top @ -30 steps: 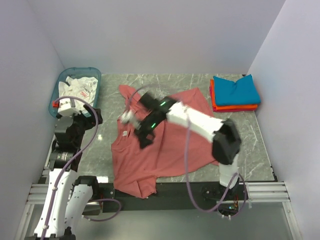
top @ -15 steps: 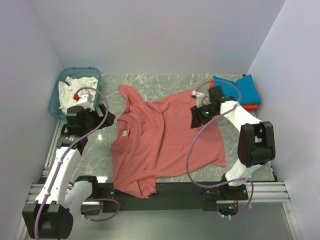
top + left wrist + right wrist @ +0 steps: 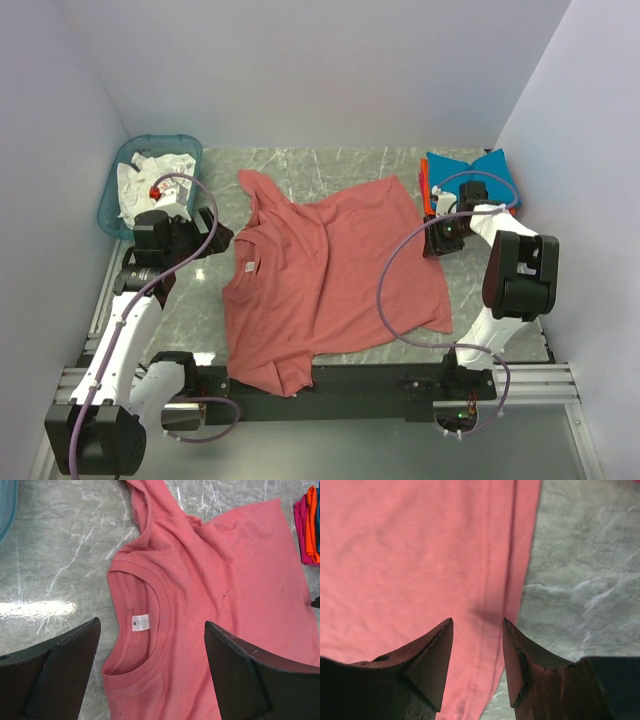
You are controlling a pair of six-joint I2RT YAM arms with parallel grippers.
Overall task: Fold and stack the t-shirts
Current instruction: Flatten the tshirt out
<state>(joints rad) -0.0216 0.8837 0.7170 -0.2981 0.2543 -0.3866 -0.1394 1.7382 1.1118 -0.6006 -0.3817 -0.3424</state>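
Left claw (image 3: pixel 152 623) is spread wide and holds nothing. It hangs to the left of the white neck label (image 3: pixel 141 622) of the dusty-red t-shirt (image 3: pixel 320 280), with its arm stretched forward. Right claw (image 3: pixel 477 621) is about half open with nothing pinched, sitting above the shirt's right edge, its arm bent sharply at the elbow. The shirt lies spread on the grey marble table (image 3: pixel 350 165). Back right there are at least 3 folded ones, the teal-blue t-shirt (image 3: pixel 472 180) on orange and magenta ones. Back left is a teal basket (image 3: pixel 165 140) with white cloth (image 3: pixel 150 172) inside. Pale walls (image 3: pixel 300 70) on 3 sides.

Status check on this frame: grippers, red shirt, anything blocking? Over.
Left gripper open, empty, left of collar. Right gripper open above hem of red shirt. Shirt flat, unfolded. Nothing blocking; folded stack far right.
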